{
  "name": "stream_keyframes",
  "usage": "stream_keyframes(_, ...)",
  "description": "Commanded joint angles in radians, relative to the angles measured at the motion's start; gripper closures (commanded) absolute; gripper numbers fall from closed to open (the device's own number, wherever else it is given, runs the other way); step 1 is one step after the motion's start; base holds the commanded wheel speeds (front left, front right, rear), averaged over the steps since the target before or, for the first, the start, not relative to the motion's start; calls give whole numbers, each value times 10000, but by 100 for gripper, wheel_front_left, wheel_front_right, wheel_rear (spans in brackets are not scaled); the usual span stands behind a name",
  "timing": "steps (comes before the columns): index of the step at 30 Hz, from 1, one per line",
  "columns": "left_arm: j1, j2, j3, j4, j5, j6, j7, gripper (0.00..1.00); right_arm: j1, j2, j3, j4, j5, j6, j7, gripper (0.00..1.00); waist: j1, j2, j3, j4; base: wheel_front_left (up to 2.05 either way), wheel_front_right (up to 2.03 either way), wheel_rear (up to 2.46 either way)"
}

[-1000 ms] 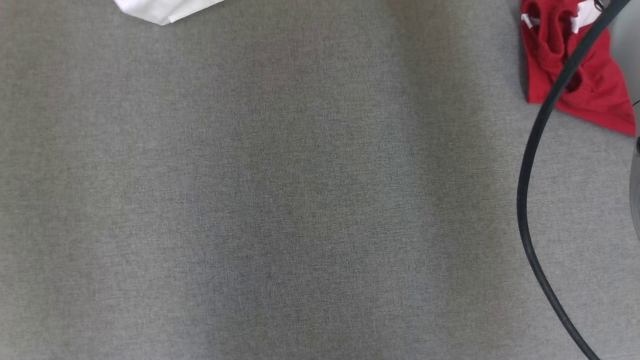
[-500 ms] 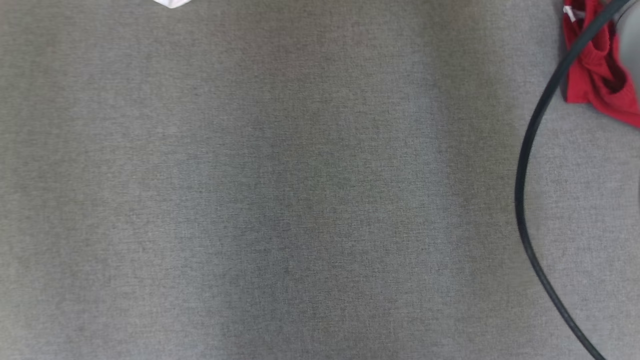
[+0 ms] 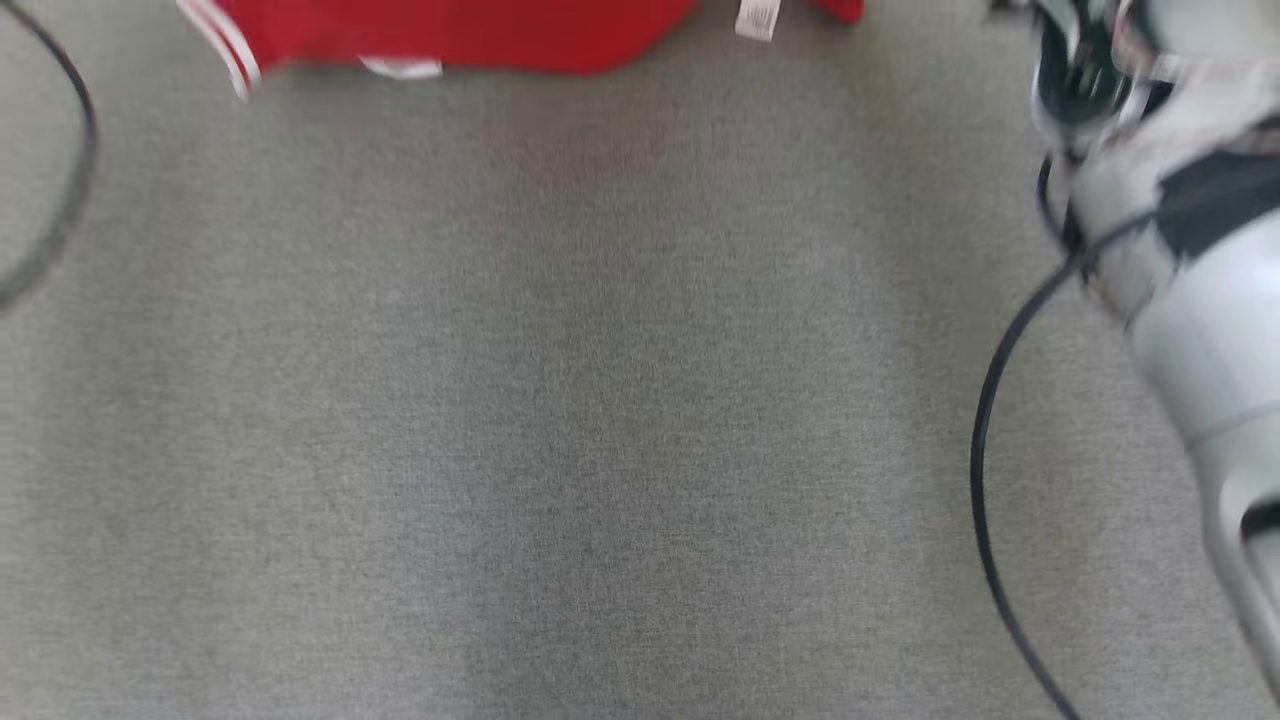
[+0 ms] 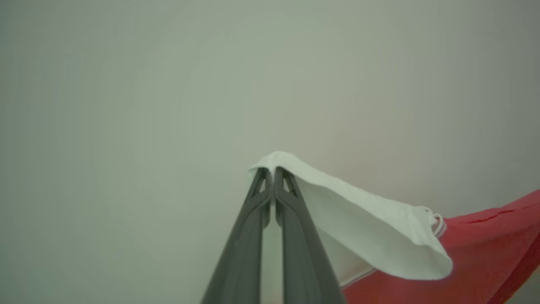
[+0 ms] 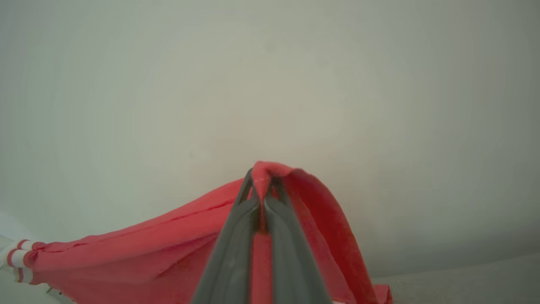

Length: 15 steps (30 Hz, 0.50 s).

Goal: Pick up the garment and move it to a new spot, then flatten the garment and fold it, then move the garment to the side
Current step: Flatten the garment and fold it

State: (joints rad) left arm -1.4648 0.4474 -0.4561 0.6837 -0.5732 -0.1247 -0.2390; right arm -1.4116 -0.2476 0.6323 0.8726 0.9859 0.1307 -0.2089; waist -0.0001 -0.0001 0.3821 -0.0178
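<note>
High along the top edge of the head view, a red fabric garment with white-striped trim spreads from upper left past centre, a small white label just beside its right end. In the left wrist view, the left fingers, pressed together, pinch a white fold of the garment, its red body running off to the lower right. In the right wrist view, the right fingers, likewise closed, clamp a bunched red edge, cloth sagging to the lower left. Below it lies the grey woven surface. A pale, blurred robot forearm runs down the right edge, a black cable looping beside it. Another black cable curves at upper left.
</note>
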Motion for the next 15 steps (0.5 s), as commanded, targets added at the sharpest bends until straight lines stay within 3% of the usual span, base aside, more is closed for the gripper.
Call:
stream_keyframes(1,608,84,82,-338,-156,104,-89,100,442,-116,126,-208,173,-2,-63,100,1,1,-407,23,0,0,0)
stream_keyframes(15,7241,738,426,-6035,-971,2187,6,100,4883,-1014,787,-2722,1529,-2,-456,100,1,1,-1436,160,0,0,0)
